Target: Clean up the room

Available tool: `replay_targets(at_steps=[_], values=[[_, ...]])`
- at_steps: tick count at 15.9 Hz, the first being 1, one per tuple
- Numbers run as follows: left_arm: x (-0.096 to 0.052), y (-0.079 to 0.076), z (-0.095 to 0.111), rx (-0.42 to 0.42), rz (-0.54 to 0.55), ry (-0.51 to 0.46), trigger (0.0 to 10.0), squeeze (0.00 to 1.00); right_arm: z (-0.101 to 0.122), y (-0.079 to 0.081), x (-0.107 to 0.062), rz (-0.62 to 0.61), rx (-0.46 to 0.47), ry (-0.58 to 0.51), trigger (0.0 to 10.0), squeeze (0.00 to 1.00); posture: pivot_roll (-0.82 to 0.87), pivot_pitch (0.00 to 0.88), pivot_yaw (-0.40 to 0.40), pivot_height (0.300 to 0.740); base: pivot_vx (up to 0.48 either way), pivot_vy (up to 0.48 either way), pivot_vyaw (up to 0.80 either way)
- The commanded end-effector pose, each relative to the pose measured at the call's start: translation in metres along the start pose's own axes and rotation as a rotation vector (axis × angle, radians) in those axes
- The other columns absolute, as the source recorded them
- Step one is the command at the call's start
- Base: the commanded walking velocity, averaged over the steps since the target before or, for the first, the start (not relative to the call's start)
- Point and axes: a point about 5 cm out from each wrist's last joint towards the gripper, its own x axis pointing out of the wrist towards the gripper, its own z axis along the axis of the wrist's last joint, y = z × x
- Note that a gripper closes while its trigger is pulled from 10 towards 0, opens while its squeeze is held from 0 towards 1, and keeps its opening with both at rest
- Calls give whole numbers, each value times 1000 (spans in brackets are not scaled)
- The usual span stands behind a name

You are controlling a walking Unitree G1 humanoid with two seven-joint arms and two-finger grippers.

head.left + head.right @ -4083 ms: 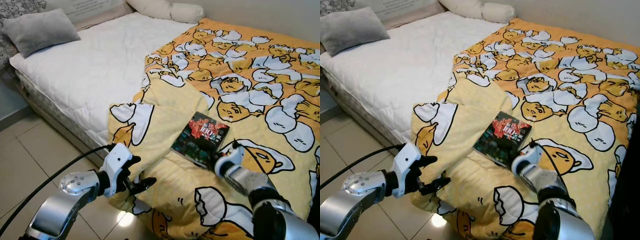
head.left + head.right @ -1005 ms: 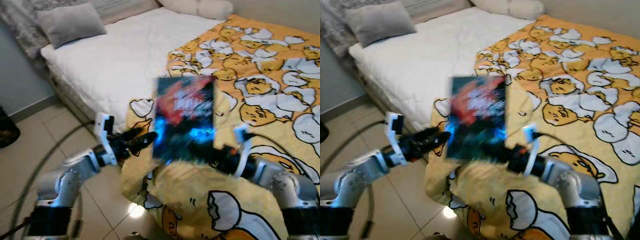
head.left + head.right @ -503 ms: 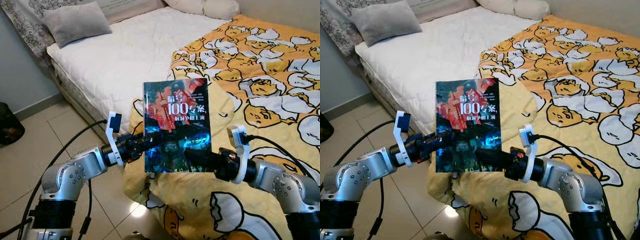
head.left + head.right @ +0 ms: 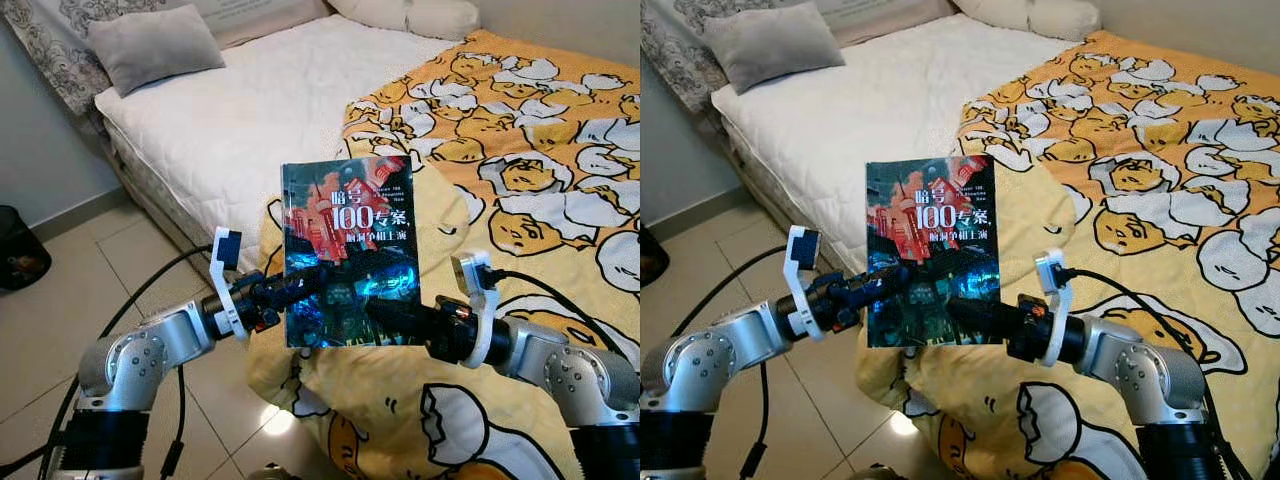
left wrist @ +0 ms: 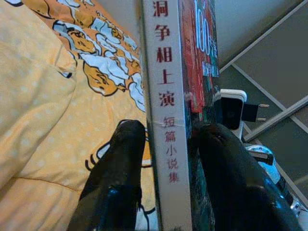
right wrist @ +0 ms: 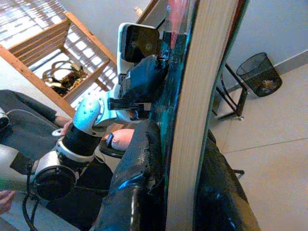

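Observation:
A book (image 4: 348,250) with a dark red and blue cover stands upright in the air in front of me, above the bed's near edge. My left gripper (image 4: 305,282) is shut on its left side and my right gripper (image 4: 385,318) is shut on its lower right side. In the left wrist view the white spine (image 5: 166,115) sits between two black fingers (image 5: 118,178). In the right wrist view the page edge (image 6: 199,120) is pinched between the fingers (image 6: 137,178).
A yellow cartoon-print blanket (image 4: 520,180) covers the right of the bed and hangs over its near edge. The white mattress (image 4: 250,110) holds a grey pillow (image 4: 155,45). A black wire bin (image 4: 20,262) stands on the tiled floor at left.
The book has shifted slightly left and tilted a little in both grippers since half a second ago. A second ago it was blurred in motion; before that it lay flat on the blanket.

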Motion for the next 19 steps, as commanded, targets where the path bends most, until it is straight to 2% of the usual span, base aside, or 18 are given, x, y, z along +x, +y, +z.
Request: replay_targets(at_steps=[1,10,11,12,13,15,16,18,19], values=[[-1,-2,1,1,10,-3,0,0,7,7,5,45,-36,-19,0,0,-121,0,82,740,0,0,0],[0,-2,4,58,55,-13,0,0,8,6,10,41,-39,-10,0,0,-118,0,79,740,0,0,0],[0,-3,4,60,55,-12,0,0,8,6,10,34,-41,-15,3216,0,-121,0,81,740,0,0,0],[-1,-3,6,65,55,-18,0,0,8,5,10,23,-29,-26,10000,408,-132,0,82,740,0,0,0],[-1,-1,10,88,74,-33,0,0,8,2,10,-13,-23,-49,10000,1000,-128,0,79,740,0,0,0],[0,0,13,119,104,-49,0,0,10,-6,8,-98,-39,-101,10000,1000,-127,0,81,740,0,0,0],[-1,0,19,179,147,-51,0,0,16,-20,3,-258,-90,-171,10000,1000,-128,0,78,740,0,0,0],[-4,0,25,243,223,-44,0,0,21,-32,-2,-404,-131,-232,10000,1000,-126,0,74,740,0,0,0],[-10,5,36,273,364,-89,0,0,28,-40,-10,-548,-171,-294,10000,1000,-129,0,75,740,0,0,0]])
